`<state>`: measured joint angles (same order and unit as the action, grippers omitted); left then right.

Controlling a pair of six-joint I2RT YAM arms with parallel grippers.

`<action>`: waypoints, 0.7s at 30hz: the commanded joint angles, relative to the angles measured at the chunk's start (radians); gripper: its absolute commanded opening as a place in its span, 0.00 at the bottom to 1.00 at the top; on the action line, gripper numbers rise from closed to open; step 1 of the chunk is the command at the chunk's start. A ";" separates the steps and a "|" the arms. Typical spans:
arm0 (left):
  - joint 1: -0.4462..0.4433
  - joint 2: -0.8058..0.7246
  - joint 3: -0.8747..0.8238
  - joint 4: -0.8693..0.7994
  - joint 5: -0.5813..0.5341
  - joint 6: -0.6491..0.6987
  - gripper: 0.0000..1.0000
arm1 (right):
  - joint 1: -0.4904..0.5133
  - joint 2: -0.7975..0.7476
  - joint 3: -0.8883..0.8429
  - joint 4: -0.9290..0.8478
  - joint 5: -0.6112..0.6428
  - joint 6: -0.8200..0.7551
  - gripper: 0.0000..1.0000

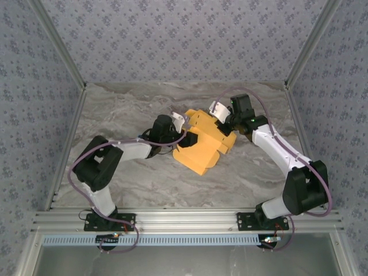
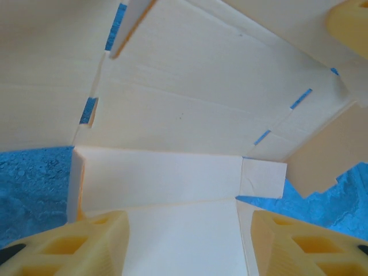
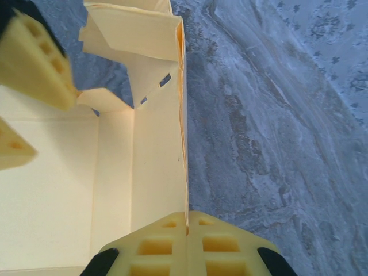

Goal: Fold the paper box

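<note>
The paper box [image 1: 201, 154] is a yellow-orange cardboard sheet, partly folded, lying mid-table between both arms. My left gripper [image 1: 180, 127] reaches in from its left side. In the left wrist view its jaws [image 2: 187, 233] stand apart over a pale flap of the paper box [image 2: 172, 172], with a gap beside the right finger [image 2: 299, 241]. My right gripper [image 1: 220, 117] is at the box's far right corner. In the right wrist view it [image 3: 187, 221] is shut on the thin upright wall of the paper box [image 3: 158, 144], and the left gripper's pads [image 3: 34, 63] show at upper left.
The marble-patterned table [image 1: 126, 109] stretches open to the left and behind the box. Patterned walls [image 1: 34, 115] close in the sides and back. An aluminium rail [image 1: 184, 221] runs along the near edge by the arm bases.
</note>
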<state>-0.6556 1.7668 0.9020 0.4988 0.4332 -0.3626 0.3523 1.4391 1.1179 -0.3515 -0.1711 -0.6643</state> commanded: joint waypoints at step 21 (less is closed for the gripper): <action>0.221 -0.252 -0.205 -0.037 -0.139 -0.014 0.53 | 0.151 -0.018 -0.236 0.437 0.286 -0.474 0.00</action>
<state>-0.4702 1.5314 0.6777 0.4828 0.3244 -0.3786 0.4969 1.4334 0.8997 -0.0269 0.0887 -1.0222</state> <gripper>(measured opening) 0.531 0.051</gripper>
